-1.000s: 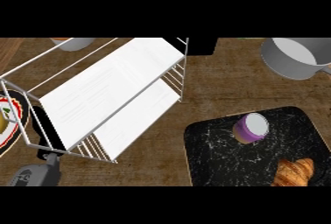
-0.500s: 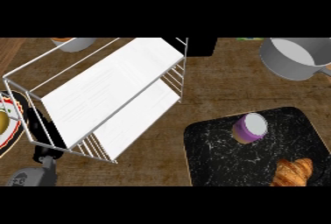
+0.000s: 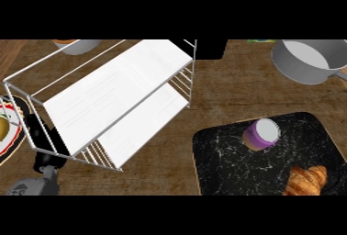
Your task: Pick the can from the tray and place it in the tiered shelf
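**Can on the tray, shelf at ten o'clock**

You see the can [image 3: 261, 134] upright on the black marbled tray [image 3: 224, 160], near the tray's twelve o'clock edge, with a purple band and a pale top. A croissant [image 3: 306, 180] lies on the same tray at about five o'clock from the can, apart from it. The tiered shelf [image 3: 115, 98], white boards in a wire frame, stands on the brown table [image 3: 224, 96] at about ten o'clock from the tray. A grey pot [image 3: 308, 59] sits at one o'clock. Your left hand [image 3: 46, 160] shows at seven o'clock, partly behind the shelf's corner; you cannot tell how its fingers are set. The right hand is out of sight.
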Controlling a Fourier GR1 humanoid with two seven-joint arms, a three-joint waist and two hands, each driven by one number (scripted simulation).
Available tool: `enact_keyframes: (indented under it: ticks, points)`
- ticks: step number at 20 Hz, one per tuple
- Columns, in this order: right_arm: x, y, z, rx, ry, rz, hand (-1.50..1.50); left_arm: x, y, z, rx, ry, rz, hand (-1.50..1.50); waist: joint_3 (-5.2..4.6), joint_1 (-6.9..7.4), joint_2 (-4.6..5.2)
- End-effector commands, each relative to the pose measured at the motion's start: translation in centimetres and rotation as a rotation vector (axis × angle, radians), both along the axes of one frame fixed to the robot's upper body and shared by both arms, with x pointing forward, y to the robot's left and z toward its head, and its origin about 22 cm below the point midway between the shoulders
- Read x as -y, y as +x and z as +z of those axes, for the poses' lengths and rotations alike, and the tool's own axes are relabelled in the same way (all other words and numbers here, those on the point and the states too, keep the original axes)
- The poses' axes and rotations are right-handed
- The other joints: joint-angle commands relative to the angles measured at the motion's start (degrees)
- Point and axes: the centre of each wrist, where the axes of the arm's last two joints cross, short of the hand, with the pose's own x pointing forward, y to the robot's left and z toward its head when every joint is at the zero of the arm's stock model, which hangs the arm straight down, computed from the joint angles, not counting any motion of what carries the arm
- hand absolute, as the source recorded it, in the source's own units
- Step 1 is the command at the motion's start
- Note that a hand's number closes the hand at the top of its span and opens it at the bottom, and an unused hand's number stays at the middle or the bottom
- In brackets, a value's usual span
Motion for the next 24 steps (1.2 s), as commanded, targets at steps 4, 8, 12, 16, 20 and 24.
enact_keyframes:
  ticks: [4, 8, 12, 16, 20, 24]
  points:
    - [-6.5, 0.0, 2.3, -0.028, -0.117, -0.135, -1.50, 1.7, -0.1, -0.4, -0.086, 0.002, -0.023, 0.00, -0.29, 0.80, 0.49]
    - [-10.6, 0.5, 1.5, -0.092, -0.175, -0.142, -1.50, 3.0, -0.9, -1.0, -0.069, -0.008, -0.015, 0.00, -0.27, 1.40, 0.56]
    - [-10.9, 1.7, 1.6, -0.154, -0.266, -0.131, -1.50, 1.6, -1.1, -1.8, -0.087, -0.021, -0.023, 0.00, -0.26, 1.37, 0.69]
    - [-11.1, 1.6, 0.6, -0.173, -0.323, -0.105, -1.50, 1.1, -1.0, -0.5, -0.081, -0.015, -0.006, 0.00, -0.21, 0.96, 0.58]
    - [-15.0, 1.5, -1.9, -0.191, -0.362, -0.144, -1.50, -0.3, -0.5, -0.7, -0.094, -0.003, -0.013, 0.00, -0.23, 1.19, 0.66]
    - [-15.0, 0.4, -1.9, -0.182, -0.387, -0.182, -1.50, 0.4, -1.4, -0.2, -0.088, -0.012, -0.006, 0.00, -0.20, 0.84, 0.50]
